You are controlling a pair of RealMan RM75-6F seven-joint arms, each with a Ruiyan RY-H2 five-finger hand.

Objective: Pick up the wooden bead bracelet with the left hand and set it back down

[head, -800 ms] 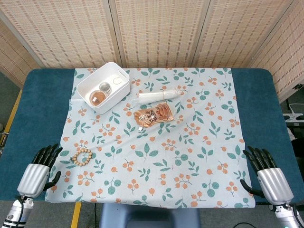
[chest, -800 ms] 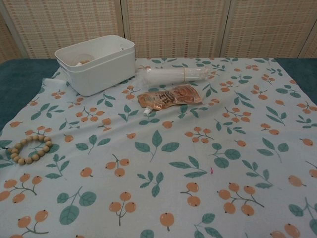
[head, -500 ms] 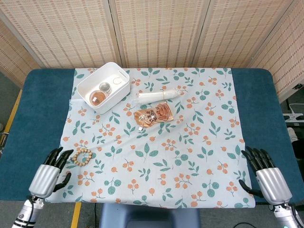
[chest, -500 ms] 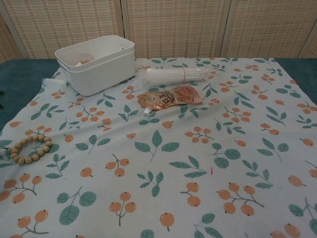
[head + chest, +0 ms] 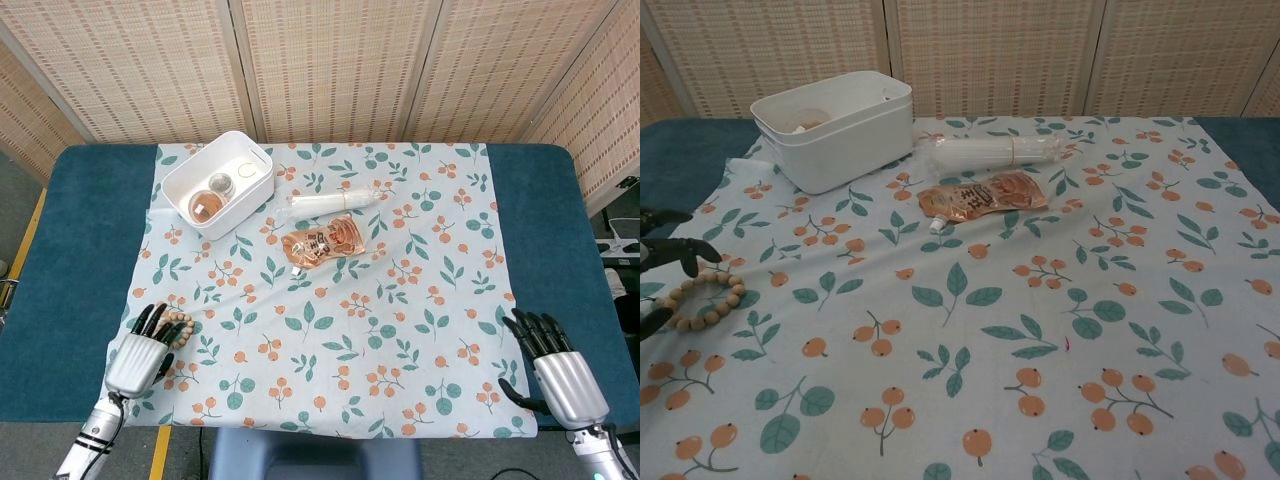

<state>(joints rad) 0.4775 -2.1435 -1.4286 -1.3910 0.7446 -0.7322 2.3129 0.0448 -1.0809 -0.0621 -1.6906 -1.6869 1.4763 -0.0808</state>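
Observation:
The wooden bead bracelet [image 5: 178, 328] [image 5: 705, 302] lies flat on the floral cloth near its left edge. My left hand [image 5: 144, 351] [image 5: 660, 262] hovers over the bracelet's near-left side with black fingers spread, holding nothing; its fingertips partly cover the beads in the head view. Only the dark fingertips show at the chest view's left border. My right hand [image 5: 553, 368] rests open at the table's near-right corner, far from the bracelet, and shows only in the head view.
A white bin [image 5: 218, 183] [image 5: 838, 127] with small items stands at the back left. A wrapped white roll [image 5: 337, 199] [image 5: 985, 153] and an orange pouch [image 5: 325, 243] [image 5: 984, 195] lie mid-table. The cloth [image 5: 400, 330] covers a blue table [image 5: 70, 240].
My left hand has moved right and forward from the table's near-left edge until its fingers reach over the bracelet; it now enters the chest view. The bracelet and right hand stay put.

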